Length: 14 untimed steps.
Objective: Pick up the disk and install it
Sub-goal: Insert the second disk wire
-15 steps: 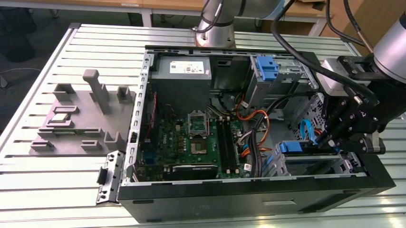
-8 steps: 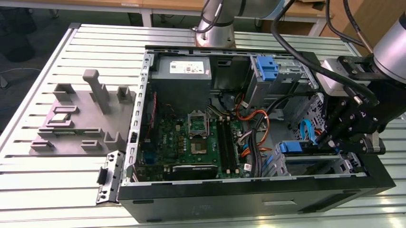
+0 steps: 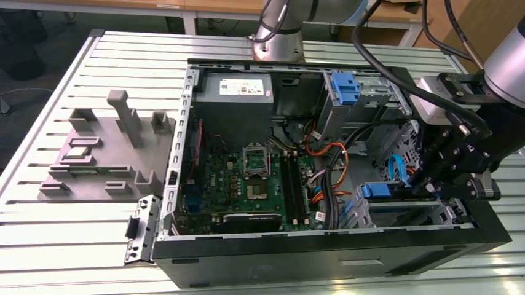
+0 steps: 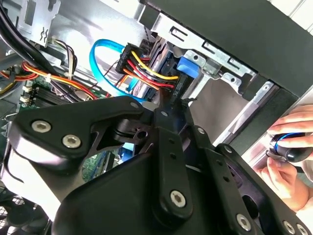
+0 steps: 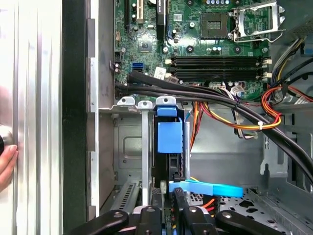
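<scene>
The disk (image 5: 169, 139) sits edge-on in the drive bay at the front corner of the open computer case (image 3: 328, 252), its blue carrier rail (image 3: 384, 190) showing at the bay mouth. In the second wrist view its silver body (image 4: 157, 51) runs into the bay, with the blue rail tab (image 4: 191, 66) beside it. My gripper (image 3: 439, 184) hangs right over that bay on the exterior view's right. Its fingers (image 5: 149, 215) are drawn together, with their tips (image 4: 161, 105) at the near end of the disk. I cannot tell whether they touch it.
Red, yellow and black power leads (image 4: 146, 71) and a blue data cable (image 4: 105, 54) crowd the bay. The motherboard (image 3: 246, 184), grey power supply (image 3: 236, 92) and a second blue bracket (image 3: 346, 86) fill the case. A grey fixture (image 3: 107, 153) lies beside it. A person's hand (image 4: 288, 147) rests outside the case wall.
</scene>
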Each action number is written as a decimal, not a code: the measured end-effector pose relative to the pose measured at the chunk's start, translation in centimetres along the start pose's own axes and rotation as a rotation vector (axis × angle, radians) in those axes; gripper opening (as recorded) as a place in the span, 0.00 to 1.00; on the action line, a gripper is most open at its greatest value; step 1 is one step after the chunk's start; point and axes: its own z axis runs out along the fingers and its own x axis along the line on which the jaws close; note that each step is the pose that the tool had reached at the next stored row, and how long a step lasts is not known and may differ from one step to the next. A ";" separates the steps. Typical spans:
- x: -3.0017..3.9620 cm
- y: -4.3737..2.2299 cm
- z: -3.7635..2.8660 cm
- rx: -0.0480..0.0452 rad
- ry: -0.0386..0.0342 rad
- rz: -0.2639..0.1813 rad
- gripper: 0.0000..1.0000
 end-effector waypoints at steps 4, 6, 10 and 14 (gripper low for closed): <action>-0.01 -0.38 0.02 -0.0033 0.0002 0.000 0.24; -0.02 -0.68 0.02 -0.0055 0.0002 0.000 0.24; -0.04 -1.27 0.04 -0.0085 0.0001 0.000 0.24; -0.05 -1.47 0.04 -0.0093 0.0002 0.000 0.24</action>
